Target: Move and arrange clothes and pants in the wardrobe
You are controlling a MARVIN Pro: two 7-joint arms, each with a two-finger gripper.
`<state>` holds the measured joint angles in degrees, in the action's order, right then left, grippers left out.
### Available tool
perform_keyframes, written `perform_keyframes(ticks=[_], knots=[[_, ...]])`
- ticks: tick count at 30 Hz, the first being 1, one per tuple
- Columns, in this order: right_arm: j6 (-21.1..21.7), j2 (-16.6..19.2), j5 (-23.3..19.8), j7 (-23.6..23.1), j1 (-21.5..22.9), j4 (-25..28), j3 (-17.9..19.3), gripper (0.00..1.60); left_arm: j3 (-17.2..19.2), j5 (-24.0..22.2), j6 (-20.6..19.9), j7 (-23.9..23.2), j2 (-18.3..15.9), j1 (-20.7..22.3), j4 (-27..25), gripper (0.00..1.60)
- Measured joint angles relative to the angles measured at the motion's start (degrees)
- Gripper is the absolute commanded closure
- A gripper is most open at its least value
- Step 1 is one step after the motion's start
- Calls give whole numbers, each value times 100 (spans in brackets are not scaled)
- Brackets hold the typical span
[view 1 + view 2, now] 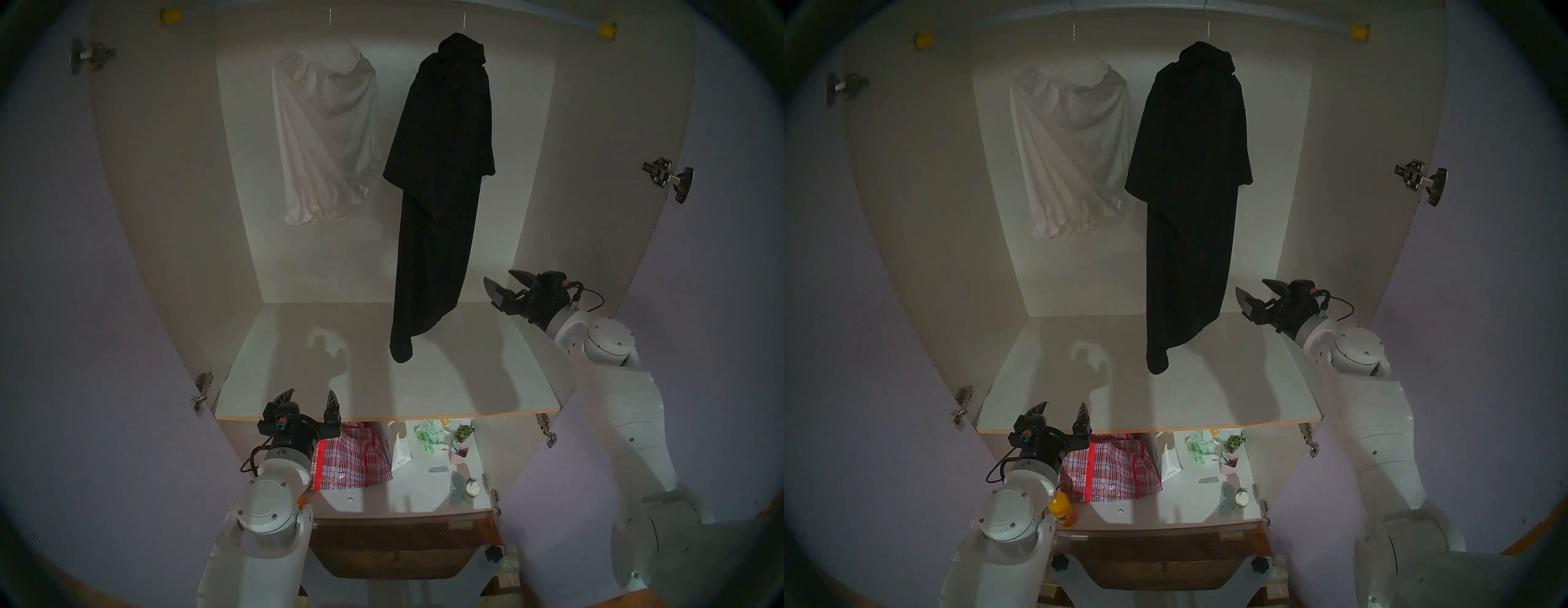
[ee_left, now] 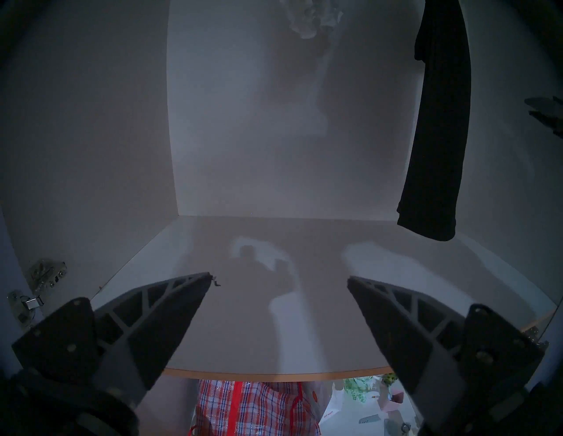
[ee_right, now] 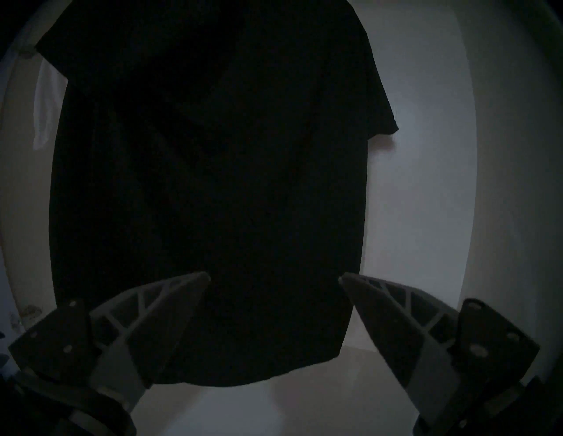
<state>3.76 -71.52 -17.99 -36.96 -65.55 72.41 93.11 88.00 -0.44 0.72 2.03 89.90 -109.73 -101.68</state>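
Inside the wardrobe a black shirt hangs from the top rail, its hem just above the shelf. To its left hangs a thin white top with a ruffled hem. My right gripper stands open and empty just right of the shirt's lower part. At the shelf's front edge, left of centre, my left gripper is open and empty. No pants are in view.
Below the white shelf, a lower shelf holds a red-and-white checked bag, a white paper bag, a small pink cup and small items. An orange bottle stands beside my left arm. Lilac doors stand open on both sides.
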Motion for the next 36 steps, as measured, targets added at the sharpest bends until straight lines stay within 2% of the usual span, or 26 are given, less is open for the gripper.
perform_keyframes(ticks=[3,7,14,15,21,30,36], knots=[[-49,-24,23,-1,-21,-39,-6,0,0,0,0,0,0,0,0,0],[-441,-205,228,213,64,-271,-43,0,0,0,0,0,0,0,0,0],[-571,-351,395,342,756,-1105,-223,0,0,0,1,0,0,3,6,0],[-601,-386,421,378,952,-1397,-235,0,0,1,1,1,0,2,8,0],[-711,-432,586,514,1518,-2251,-344,0,0,2,1,5,0,4,12,0],[-741,-460,744,585,2402,-2651,-445,0,-1,2,1,11,0,5,24,0],[-833,-624,910,883,3064,-3296,-557,0,-2,2,1,12,-2,5,23,0]])
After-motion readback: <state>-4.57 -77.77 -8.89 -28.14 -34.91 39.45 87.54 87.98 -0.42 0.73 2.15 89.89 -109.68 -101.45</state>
